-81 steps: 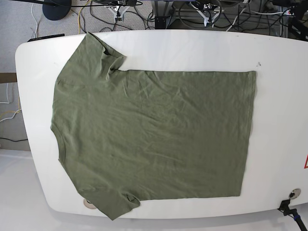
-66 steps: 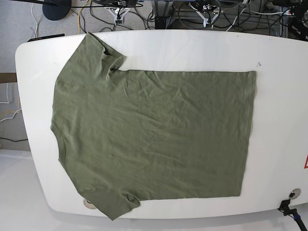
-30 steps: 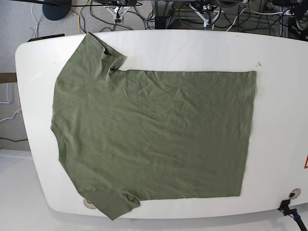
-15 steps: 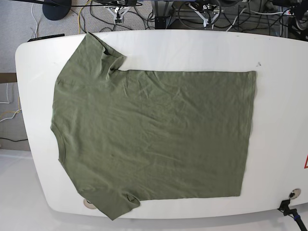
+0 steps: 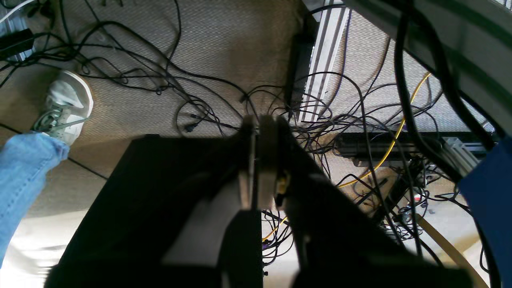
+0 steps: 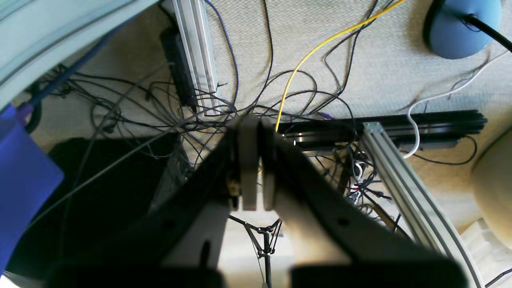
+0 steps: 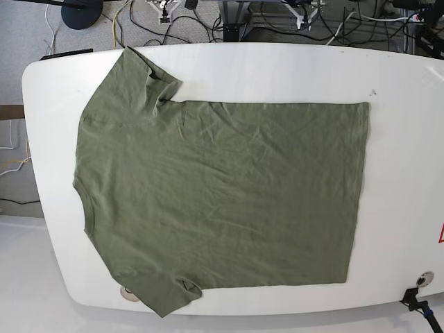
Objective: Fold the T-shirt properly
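The olive-green T-shirt lies spread flat on the white table, neck end to the left, straight hem to the right, both short sleeves out. It is slightly wrinkled. Neither gripper is over it. My left gripper is shut with nothing between its fingers, pointing down at the carpet and cables beyond the table. My right gripper is likewise shut and empty above the floor cables. In the base view only small white parts of the arms show at the top edge.
Tangled cables and aluminium frame rails cover the carpet behind the table. A person's white shoe and jeans leg stand there. A round fitting sits at the table's near right corner.
The white arm parts at the top edge of the base view have drawn slightly further back. The T-shirt has not moved.
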Action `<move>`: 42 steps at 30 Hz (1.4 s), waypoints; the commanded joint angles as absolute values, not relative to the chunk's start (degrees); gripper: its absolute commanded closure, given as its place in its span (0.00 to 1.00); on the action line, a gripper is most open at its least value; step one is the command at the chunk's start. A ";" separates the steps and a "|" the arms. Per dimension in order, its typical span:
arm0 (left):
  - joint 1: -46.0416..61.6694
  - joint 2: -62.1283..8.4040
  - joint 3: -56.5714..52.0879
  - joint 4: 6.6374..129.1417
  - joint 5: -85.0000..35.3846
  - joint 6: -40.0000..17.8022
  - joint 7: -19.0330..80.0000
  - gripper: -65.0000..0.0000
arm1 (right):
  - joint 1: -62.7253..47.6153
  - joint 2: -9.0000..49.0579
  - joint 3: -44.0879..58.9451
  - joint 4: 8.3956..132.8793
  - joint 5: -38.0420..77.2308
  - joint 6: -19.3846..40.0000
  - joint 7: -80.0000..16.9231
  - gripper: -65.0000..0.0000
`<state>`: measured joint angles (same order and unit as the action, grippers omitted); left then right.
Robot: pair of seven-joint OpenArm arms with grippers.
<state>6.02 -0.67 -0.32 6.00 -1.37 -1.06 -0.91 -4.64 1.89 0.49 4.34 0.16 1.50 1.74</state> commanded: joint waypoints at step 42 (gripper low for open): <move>40.22 -1.71 -0.57 54.90 -1.54 -0.92 -1.71 0.58 | -44.18 2.77 0.75 66.77 0.22 1.45 2.07 0.77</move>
